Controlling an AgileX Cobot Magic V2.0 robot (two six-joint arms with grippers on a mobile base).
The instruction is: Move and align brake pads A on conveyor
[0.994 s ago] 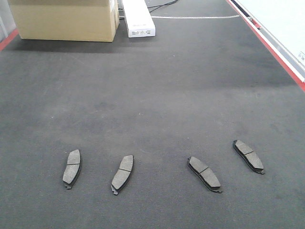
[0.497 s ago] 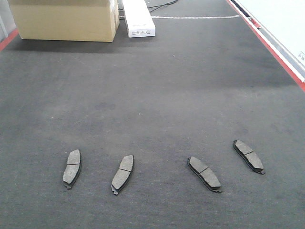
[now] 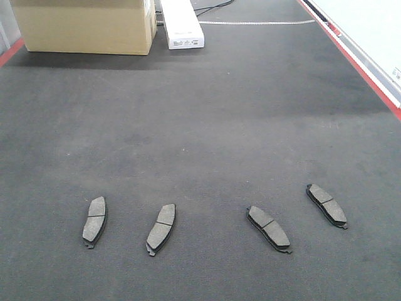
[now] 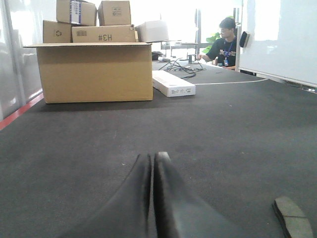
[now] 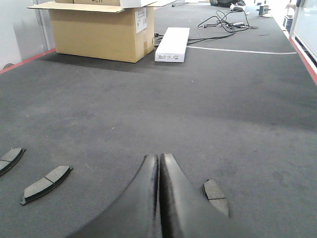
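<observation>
Several dark grey brake pads lie in a loose row near the front of the charcoal conveyor (image 3: 207, 125). The two left pads (image 3: 95, 221) (image 3: 161, 229) lean slightly right, while the two right pads (image 3: 269, 229) (image 3: 326, 205) slant the other way. Neither gripper shows in the front view. In the left wrist view my left gripper (image 4: 153, 157) is shut and holds nothing, well above the belt, with one pad (image 4: 292, 220) at its lower right. My right gripper (image 5: 159, 157) is also shut and holds nothing, with a pad (image 5: 215, 195) just to its right and two pads (image 5: 46, 183) (image 5: 9, 159) to its left.
A large cardboard box (image 3: 84, 25) and a flat white box (image 3: 182, 24) stand on the belt at the far end. Red stripes (image 3: 363, 69) mark the belt's right edge beside a white panel. Cables (image 5: 223, 22) and a seated person (image 4: 225, 44) are beyond.
</observation>
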